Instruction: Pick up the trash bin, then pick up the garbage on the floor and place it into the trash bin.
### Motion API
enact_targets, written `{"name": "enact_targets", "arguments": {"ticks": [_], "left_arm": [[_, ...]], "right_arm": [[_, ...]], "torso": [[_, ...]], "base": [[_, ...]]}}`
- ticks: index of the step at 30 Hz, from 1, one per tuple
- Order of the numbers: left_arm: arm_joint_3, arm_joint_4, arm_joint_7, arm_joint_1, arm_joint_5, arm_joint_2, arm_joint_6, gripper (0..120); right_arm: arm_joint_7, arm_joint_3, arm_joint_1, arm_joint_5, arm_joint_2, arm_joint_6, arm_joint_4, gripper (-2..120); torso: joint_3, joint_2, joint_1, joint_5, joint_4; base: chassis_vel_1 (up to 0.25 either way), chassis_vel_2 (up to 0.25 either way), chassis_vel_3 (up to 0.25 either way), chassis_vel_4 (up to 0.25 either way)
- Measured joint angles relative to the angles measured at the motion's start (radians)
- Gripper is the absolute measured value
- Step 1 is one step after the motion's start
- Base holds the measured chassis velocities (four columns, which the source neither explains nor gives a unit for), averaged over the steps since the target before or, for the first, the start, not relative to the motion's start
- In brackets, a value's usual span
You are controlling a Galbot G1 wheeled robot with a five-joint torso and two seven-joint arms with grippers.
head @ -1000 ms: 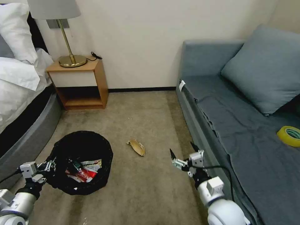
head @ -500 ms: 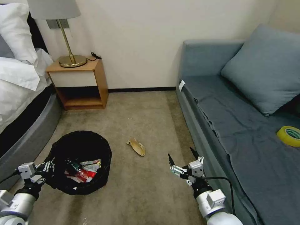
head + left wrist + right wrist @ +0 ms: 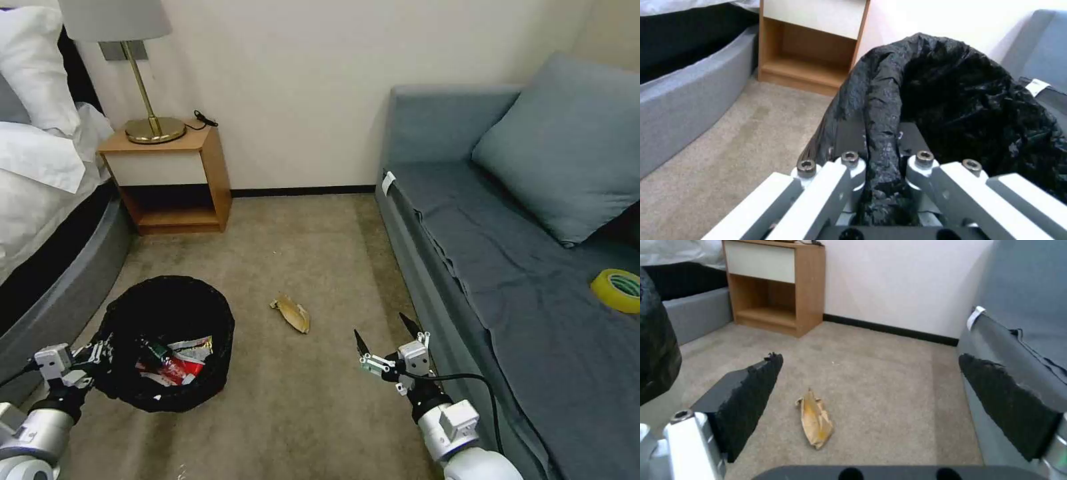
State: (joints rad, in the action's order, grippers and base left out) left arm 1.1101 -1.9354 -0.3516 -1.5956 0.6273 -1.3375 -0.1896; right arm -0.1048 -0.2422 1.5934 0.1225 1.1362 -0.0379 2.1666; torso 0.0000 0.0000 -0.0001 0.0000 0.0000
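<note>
The trash bin (image 3: 215,308), round and black with a liner, stands on the carpet at my lower left. My left gripper (image 3: 99,355) is shut on its left rim, and the left wrist view shows the liner (image 3: 960,83) bunched between the fingers of that gripper (image 3: 882,136). Inside the bin lie garbage pieces: a red-and-white carton (image 3: 177,371), a wrapper (image 3: 195,347) and a small bottle (image 3: 151,351). A tan curled scrap (image 3: 293,312) (image 3: 815,421) lies on the floor to the right of the bin. My right gripper (image 3: 381,329) (image 3: 870,357) hangs open short of the scrap.
A grey sofa (image 3: 507,267) runs along the right, close beside my right arm, with a yellow tape roll (image 3: 617,290) on its seat. A wooden nightstand (image 3: 175,179) with a lamp stands at the back left. The bed (image 3: 53,267) borders the left side.
The bin and my left gripper have shifted slightly to the left. My right gripper has drawn back a little toward me and stays open. The scrap has not moved.
</note>
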Motion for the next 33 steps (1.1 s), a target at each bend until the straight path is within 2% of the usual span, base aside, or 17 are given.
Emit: {"name": "enact_targets", "arguments": {"ticks": [14, 33], "left_arm": [[-0.001, 0.013, 0.022, 0.004, -0.005, -0.013, 0.0, 6], [0.016, -0.008, 0.029, -0.008, -0.004, -0.024, 0.0, 6]], "right_arm": [[0.053, 0.001, -0.015, 0.002, -0.021, -0.02, -0.003, 100], [0.062, 0.011, -0.032, 0.008, -0.046, 0.003, -0.006, 100]], "torso": [[0.0, 0.0, 0.0, 0.0, 0.0], [0.0, 0.0, 0.0, 0.0001, 0.0]], "base": [[0.0, 0.0, 0.0, 0.0], [0.0, 0.0, 0.0, 0.0]]}}
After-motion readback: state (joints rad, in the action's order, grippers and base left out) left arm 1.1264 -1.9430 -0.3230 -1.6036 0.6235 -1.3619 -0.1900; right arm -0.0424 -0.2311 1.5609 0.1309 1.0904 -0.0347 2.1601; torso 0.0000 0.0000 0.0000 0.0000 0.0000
